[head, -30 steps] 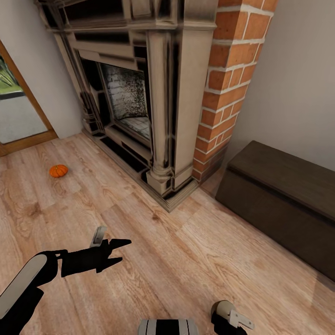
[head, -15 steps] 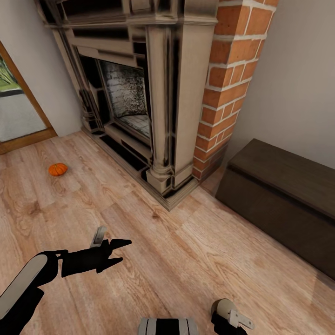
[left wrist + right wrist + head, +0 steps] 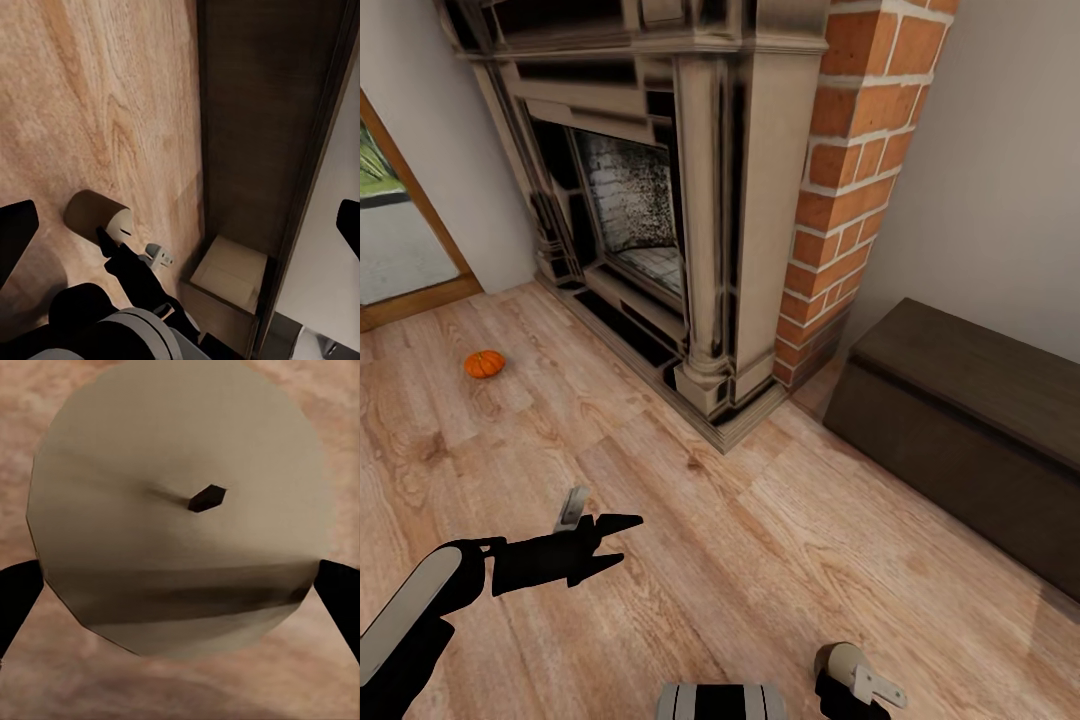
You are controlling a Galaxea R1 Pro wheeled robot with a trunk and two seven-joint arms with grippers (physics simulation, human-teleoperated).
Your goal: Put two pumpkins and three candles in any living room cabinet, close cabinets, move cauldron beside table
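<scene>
We see one pumpkin [image 3: 484,364] on the wood floor [image 3: 760,560], near its far left edge by the glass door [image 3: 390,230], left of the fireplace [image 3: 660,200]. Cabinet [image 3: 970,420] sits against the right wall, one compartment open. Left gripper [image 3: 622,541] hangs over the floor, jaws spread, holding nothing. Right gripper [image 3: 180,585] is clamped on a beige candle [image 3: 180,506], wick facing the wrist camera.
</scene>
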